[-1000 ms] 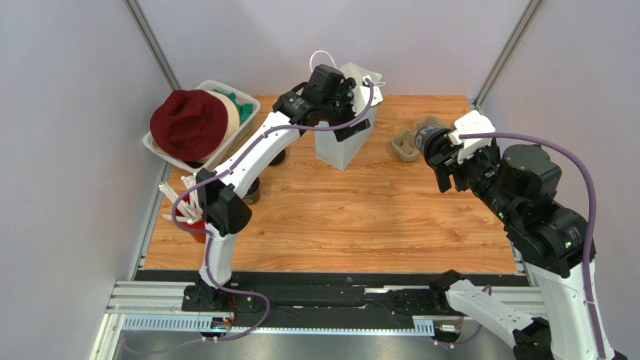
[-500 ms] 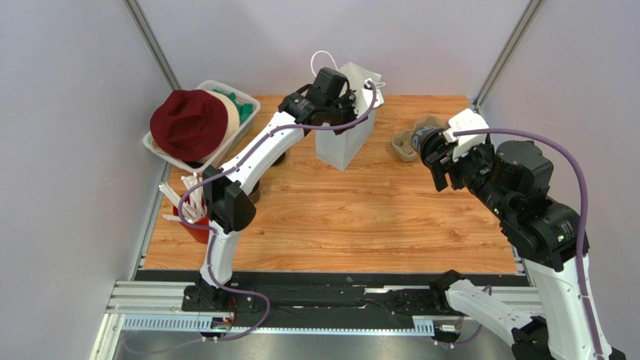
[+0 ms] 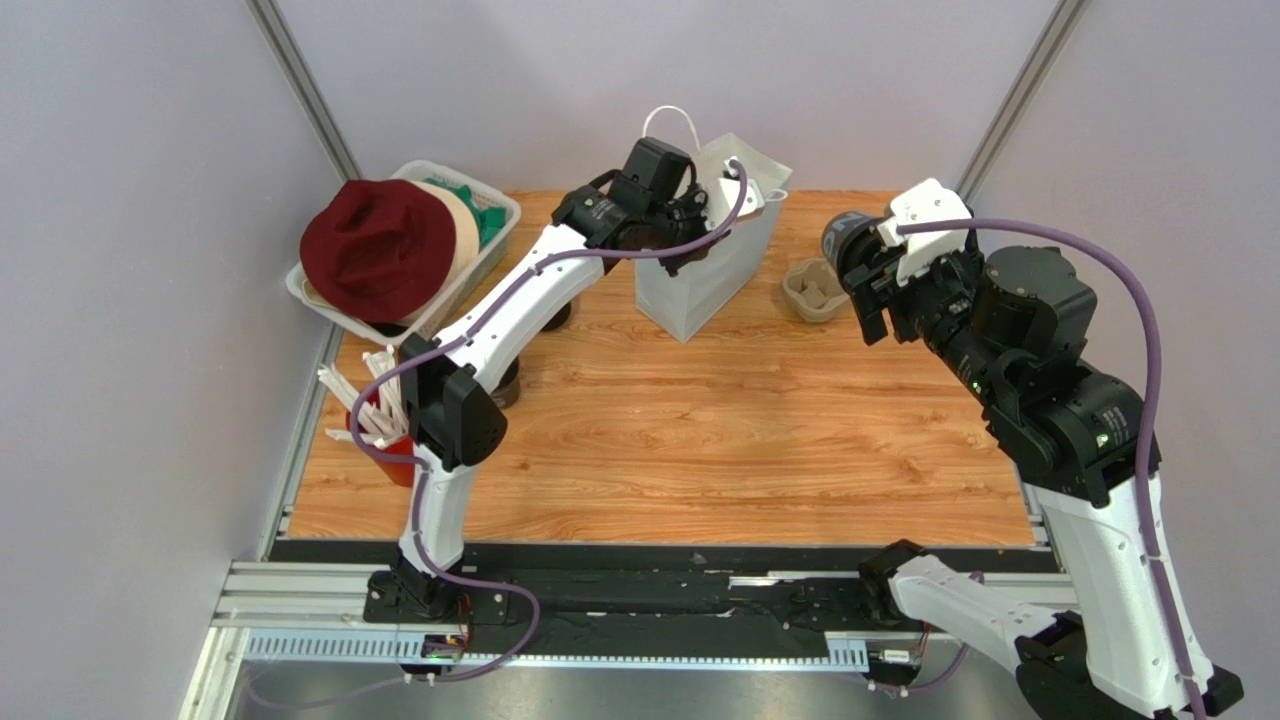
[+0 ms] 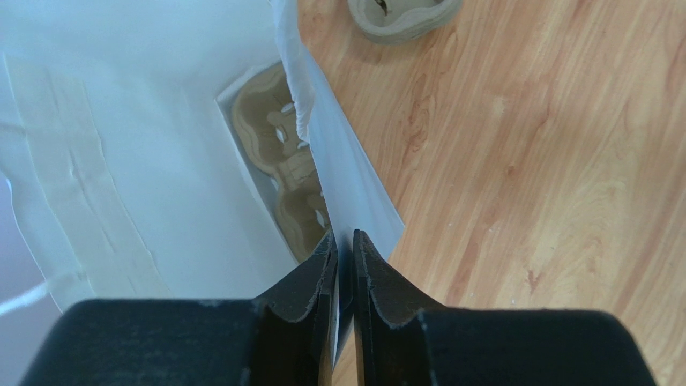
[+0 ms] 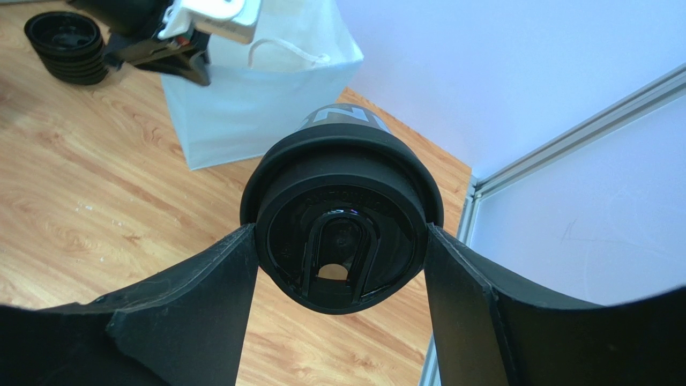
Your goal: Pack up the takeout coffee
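The takeout coffee is a dark cup with a black lid, and my right gripper is shut on its sides. In the top view the cup hangs in the air at the right gripper, right of the pale-blue paper bag. My left gripper is shut on the bag's thin side wall at its rim. The bag stands upright with its mouth held wide, and a brown pulp cup tray shows inside. Seen from above, the left gripper sits over the bag's top.
A grey pulp cup tray lies on the wooden table between the bag and the right arm. A white bin with a red hat stands at the back left. A red cup of straws and a stack of black lids sit on the left.
My left gripper has shut on the bag's rim and the bag's mouth has spread wider. The right gripper has carried the cup slightly up and toward the back.
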